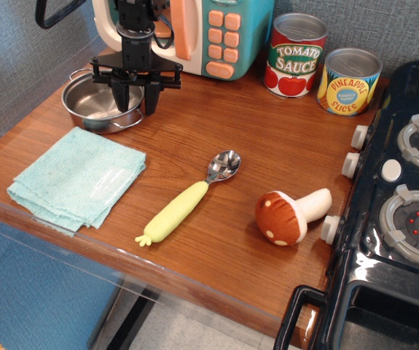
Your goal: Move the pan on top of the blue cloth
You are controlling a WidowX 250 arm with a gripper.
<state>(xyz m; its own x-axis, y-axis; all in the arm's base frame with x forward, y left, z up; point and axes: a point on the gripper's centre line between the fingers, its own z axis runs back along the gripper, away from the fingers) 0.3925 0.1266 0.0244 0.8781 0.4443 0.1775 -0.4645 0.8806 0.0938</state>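
Fingers (151, 99) were narrowed, clamped on the right rim of the pan (92, 106) w/ one inside, one outside; gripper (138, 98) sat at far left of the wooden table (267, 153). Pan stood near the toy microwave (209, 33), just beyond the blue cloth (74, 179), not on it. Cloth lay flat at near-left edge, w/ a spoon (187, 198) to its right.
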